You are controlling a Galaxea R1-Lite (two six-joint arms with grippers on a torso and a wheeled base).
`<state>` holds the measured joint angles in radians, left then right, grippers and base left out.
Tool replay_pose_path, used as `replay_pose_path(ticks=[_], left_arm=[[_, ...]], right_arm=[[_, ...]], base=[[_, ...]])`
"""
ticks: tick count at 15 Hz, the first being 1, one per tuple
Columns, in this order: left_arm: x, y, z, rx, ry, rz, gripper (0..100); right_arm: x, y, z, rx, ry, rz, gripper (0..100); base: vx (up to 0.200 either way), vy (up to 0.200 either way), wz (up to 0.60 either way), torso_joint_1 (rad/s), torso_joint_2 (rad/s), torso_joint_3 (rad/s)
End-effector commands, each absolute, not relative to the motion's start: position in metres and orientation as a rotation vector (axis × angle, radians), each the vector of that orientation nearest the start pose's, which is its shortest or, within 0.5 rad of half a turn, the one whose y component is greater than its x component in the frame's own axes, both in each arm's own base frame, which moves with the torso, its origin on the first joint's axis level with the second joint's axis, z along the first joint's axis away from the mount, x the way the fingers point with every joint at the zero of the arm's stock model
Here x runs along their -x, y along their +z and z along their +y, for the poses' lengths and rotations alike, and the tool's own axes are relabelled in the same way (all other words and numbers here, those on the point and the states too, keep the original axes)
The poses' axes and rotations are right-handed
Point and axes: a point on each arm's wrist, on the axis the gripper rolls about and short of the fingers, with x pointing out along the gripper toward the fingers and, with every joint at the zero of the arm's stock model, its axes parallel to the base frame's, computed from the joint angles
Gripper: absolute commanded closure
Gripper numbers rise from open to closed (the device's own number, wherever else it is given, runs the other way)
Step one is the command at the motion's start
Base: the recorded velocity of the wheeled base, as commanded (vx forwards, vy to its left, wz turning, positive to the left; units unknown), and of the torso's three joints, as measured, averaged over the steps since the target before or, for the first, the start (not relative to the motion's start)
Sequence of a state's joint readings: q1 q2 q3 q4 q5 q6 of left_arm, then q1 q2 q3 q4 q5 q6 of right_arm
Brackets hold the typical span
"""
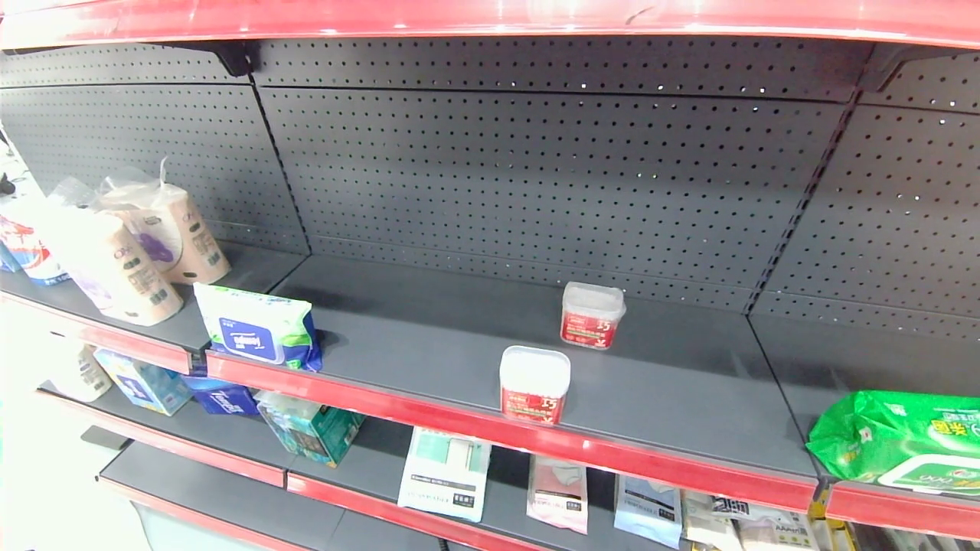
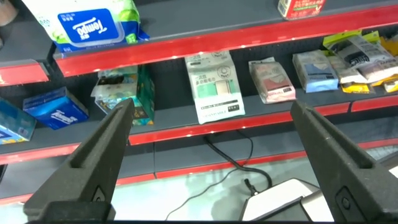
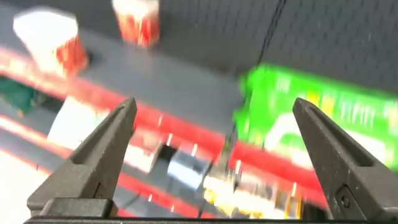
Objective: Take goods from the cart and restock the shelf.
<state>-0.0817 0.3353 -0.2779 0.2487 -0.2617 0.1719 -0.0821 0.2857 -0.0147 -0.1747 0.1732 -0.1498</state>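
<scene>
On the grey metal shelf [image 1: 429, 321], the white-lidded red plastic tub [image 1: 534, 383] seems light and stiff; pinch its sides. Your left gripper [image 2: 211, 106] and right gripper [image 3: 212, 102] gape empty.

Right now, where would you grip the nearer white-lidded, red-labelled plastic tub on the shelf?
I'd grip the white-lidded, red-labelled plastic tub across its left and right walls below the lid, coming from the open shelf front: it stands upright at the front lip, sides untouched.

I get bright overhead light, glare along the glossy red top shelf lip [image 1: 490, 19] and washed-out white far left. My right wrist picture smears the bright green plastic packet [image 3: 317, 118]; head-view edges bow.
</scene>
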Motion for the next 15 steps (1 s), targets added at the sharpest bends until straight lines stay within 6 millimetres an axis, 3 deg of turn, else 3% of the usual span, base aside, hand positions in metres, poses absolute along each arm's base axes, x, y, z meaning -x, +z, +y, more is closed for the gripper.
replay_pose_path(ticks=[1,5,15], left_arm=[[0.008,0.131,-0.005,-0.14,-0.373,0.284,0],[0.007,0.126,-0.005,-0.139,-0.374,0.285,0],[0.006,0.115,-0.006,-0.134,-0.378,0.313,0]], right_arm=[[0.015,0.083,0.004,0.124,0.049,0.04,0],[0.015,0.078,0.001,-0.04,-0.117,0.093,0],[0.018,0.077,0.0,0.019,0.042,0.053,0]], base=[[0.0,0.0,0.0,0.0,0.0,0.0],[0.0,0.0,0.0,0.0,0.0,0.0],[0.0,0.0,0.0,0.0,0.0,0.0]])
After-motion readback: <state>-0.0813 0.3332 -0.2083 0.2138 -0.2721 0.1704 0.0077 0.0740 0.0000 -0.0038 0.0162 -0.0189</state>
